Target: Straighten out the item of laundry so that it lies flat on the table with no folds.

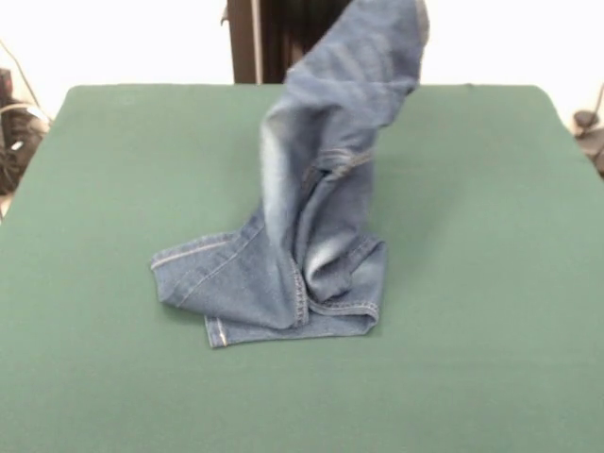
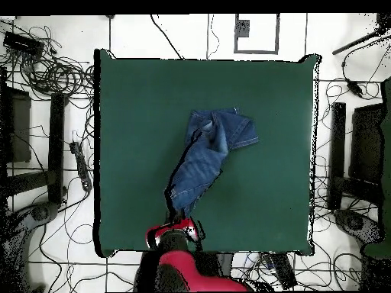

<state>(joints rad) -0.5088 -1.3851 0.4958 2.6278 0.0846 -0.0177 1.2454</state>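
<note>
The blue denim jeans (image 1: 316, 203) are lifted by one end. They rise as a tall column from a crumpled heap of hemmed legs on the green table (image 1: 491, 283) to the picture's top edge. In the front view the gripper is above the frame. In the overhead view the jeans (image 2: 206, 156) stretch from the table's middle toward the robot's side. There the red arm's end with my gripper (image 2: 177, 223) sits at the jeans' raised end, shut on the fabric. The fingers are hidden by the cloth and the arm.
The robot's dark pedestal (image 1: 269, 38) stands behind the table's far edge. Tangled cables (image 2: 53, 76) and black stands (image 2: 57, 145) lie on the floor around the table. Bare green felt surrounds the jeans on every side.
</note>
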